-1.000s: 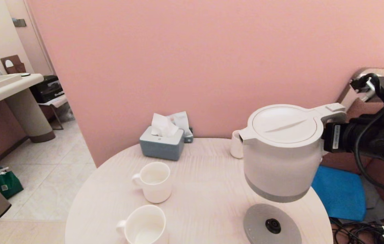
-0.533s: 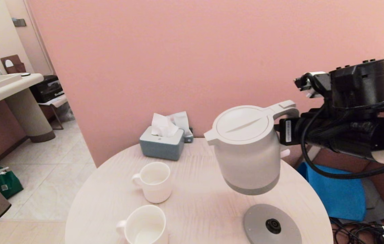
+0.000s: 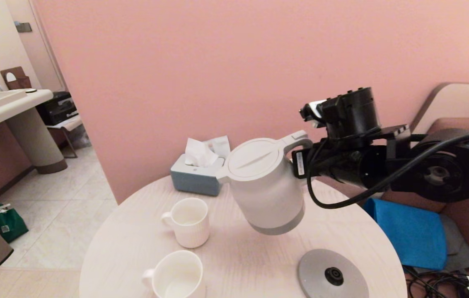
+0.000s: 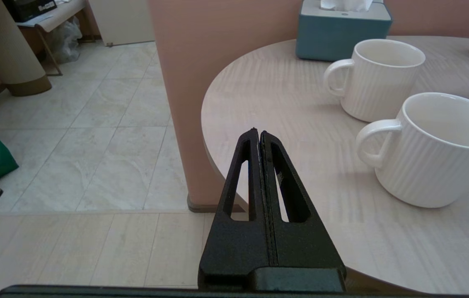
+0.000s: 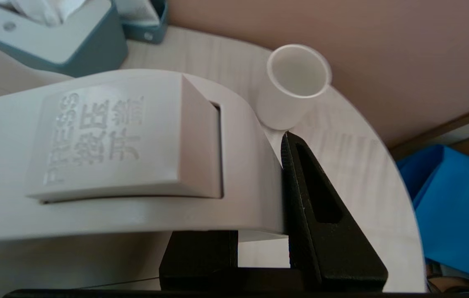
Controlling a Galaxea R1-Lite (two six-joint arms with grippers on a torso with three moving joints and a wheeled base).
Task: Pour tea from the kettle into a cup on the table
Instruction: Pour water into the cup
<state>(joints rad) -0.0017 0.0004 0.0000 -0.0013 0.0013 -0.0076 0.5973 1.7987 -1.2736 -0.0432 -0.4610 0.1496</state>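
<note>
The white kettle (image 3: 265, 186) hangs in the air above the middle of the round pale table (image 3: 238, 256), tilted a little, its spout pointing left. My right gripper (image 3: 300, 159) is shut on its loop handle (image 5: 135, 145); one black finger (image 5: 313, 198) presses the handle's side, the other is hidden under it. Left of the kettle and lower stands a white ribbed cup (image 3: 189, 221), with a second cup (image 3: 178, 275) nearer the front edge. My left gripper (image 4: 258, 133) is shut on nothing, low by the table's left edge, beside these cups (image 4: 383, 78) (image 4: 446, 153).
The kettle's grey round base (image 3: 333, 275) lies at the table's front right. A blue-grey tissue box (image 3: 197, 178) stands at the back left. A small white cup (image 5: 296, 82) stands at the back, behind the kettle. A pink wall rises behind the table; a blue cushion (image 3: 408, 231) lies to the right.
My right arm has carried the kettle leftward from above its grey base to the table's middle, close to the farther cup. The cups and left gripper have not moved.
</note>
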